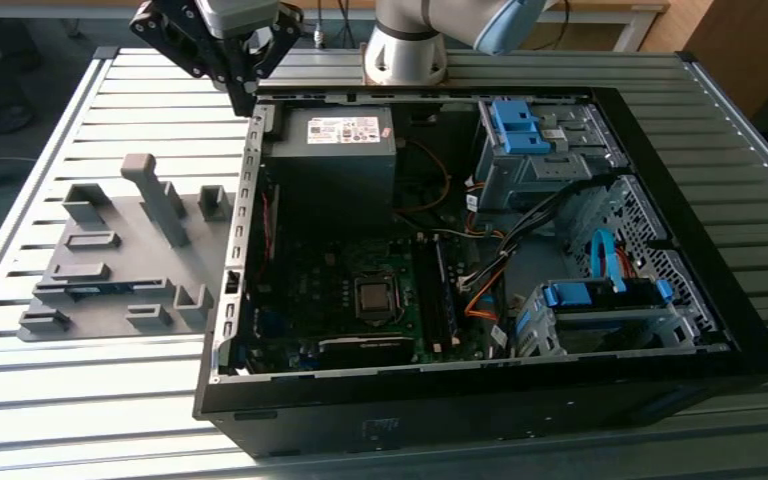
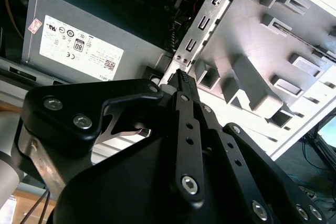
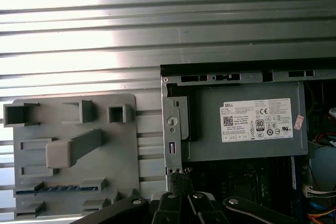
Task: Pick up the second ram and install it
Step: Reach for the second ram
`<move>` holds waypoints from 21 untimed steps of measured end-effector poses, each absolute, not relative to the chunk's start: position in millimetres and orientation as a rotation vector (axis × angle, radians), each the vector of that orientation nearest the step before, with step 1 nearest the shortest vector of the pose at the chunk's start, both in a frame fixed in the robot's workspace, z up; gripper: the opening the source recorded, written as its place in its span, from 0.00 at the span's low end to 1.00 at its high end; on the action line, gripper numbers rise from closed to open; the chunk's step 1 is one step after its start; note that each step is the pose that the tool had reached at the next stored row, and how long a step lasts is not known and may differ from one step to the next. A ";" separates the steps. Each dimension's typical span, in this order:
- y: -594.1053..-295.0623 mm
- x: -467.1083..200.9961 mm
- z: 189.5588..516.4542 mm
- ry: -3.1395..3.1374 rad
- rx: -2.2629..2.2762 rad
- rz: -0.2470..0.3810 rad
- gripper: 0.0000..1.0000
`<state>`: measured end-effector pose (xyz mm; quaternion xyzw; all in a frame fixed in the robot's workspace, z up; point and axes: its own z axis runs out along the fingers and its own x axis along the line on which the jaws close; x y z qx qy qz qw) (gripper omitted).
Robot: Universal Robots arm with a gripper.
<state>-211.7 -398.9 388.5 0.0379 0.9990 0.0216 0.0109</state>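
Exterior view: the hand [image 1: 244, 98] is parked over the PC case's [image 1: 491, 405] far corner, pinched closed, nothing gripped. The second ram [image 1: 91, 288] is slotted in the grey tray [image 1: 131, 260], exterior view's left. Second wrist view: the case rim [image 2: 202, 22] could get clipped, with the fingertips [image 2: 182, 80] so near.

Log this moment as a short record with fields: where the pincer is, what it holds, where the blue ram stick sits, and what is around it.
pincer: shut, holding nothing, above the computer case wall near the power supply
second ram: lying in a slot of the holder tray, apart from the pincer
holder tray: grey, on the slatted table, at the exterior view's left of the case
computer case: open, motherboard exposed
task state: ram not yet picked up
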 end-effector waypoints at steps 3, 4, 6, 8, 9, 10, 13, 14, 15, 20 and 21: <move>-399.0 -213.4 388.4 3.117 0.118 0.067 0.11; -398.9 -213.6 388.3 3.117 0.118 0.068 0.11; -398.9 -214.1 388.3 3.117 0.118 0.068 0.11; -398.9 -214.5 388.3 3.117 0.118 0.068 0.11; -398.9 -214.7 388.3 3.117 0.118 0.067 0.11; -398.9 -214.9 388.2 3.117 0.118 0.068 0.11; -398.9 -215.4 388.2 3.117 0.118 0.067 0.11; -398.9 -215.6 388.2 3.117 0.118 0.068 0.11; -398.9 -215.8 388.1 3.117 0.118 0.068 0.11; -398.9 -216.8 388.1 3.117 0.118 0.068 0.11; -398.9 -217.0 388.1 3.117 0.118 0.067 0.11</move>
